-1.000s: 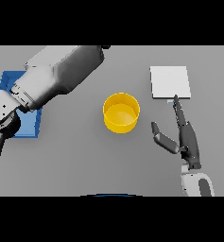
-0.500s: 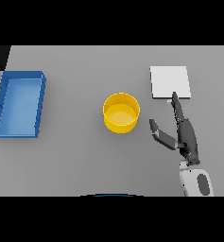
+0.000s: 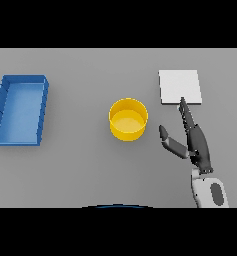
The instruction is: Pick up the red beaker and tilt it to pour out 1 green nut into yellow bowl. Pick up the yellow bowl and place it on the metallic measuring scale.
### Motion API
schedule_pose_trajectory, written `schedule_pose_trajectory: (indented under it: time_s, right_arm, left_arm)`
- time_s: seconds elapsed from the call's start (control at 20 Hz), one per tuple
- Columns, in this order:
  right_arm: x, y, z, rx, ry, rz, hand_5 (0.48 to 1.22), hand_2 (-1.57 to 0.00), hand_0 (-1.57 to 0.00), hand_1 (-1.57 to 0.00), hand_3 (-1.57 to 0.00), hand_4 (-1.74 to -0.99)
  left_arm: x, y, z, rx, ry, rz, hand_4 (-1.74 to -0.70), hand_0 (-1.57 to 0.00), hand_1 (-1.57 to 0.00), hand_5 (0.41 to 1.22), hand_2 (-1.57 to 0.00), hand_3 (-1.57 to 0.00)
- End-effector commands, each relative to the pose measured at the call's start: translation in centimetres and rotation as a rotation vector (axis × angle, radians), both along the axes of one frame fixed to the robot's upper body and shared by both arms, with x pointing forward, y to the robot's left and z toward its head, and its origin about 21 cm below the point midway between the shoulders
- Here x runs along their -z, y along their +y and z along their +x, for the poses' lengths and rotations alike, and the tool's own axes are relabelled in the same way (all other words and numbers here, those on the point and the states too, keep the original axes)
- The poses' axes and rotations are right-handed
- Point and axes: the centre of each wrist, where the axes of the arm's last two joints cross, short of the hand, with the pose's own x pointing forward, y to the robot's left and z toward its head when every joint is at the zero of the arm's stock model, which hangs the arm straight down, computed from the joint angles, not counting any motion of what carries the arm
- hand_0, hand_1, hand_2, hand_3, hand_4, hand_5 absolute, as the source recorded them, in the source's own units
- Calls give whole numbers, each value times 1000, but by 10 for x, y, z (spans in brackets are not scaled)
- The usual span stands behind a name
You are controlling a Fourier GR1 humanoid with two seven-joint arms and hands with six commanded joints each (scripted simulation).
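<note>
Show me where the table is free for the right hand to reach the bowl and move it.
Bare table lies between the blue tray and the yellow bowl, and all along the near edge. A narrower gap separates the bowl from the right hand, open enough to pass. Tightest spot: the hand's fingertips reach the near edge of the metallic scale. The left hand isn't visible.

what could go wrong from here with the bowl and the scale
The right hand is open beside the bowl, not around it; a sideways reach could knock it away. Its fingertips already overlap the scale edge, so the hand may bump it. No beaker or nut is visible.
</note>
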Motion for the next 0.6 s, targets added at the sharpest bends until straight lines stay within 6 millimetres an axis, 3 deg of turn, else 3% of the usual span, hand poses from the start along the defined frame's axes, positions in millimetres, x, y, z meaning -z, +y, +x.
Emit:
schedule_pose_trajectory:
  time_s: [0.0,0.25,0.55]
  right_arm:
    - [3,-1,-2,0,0,-9,680,1,1,1,1,-1168]
    - [-1,0,0,4,-5,-36,703,1,1,1,1,-1194]
    - [6,0,0,6,6,-48,696,1,1,1,1,-1201]
  left_arm:
    - [10,6,-3,-13,-12,-46,-1741,-1571,-1571,1221,-1571,-1518]
    - [63,22,-21,-107,22,-212,-1741,-1571,-1571,1221,-1571,-1374]
    - [112,18,-63,-174,34,-335,-1741,-1571,-1571,1221,-1571,-1396]
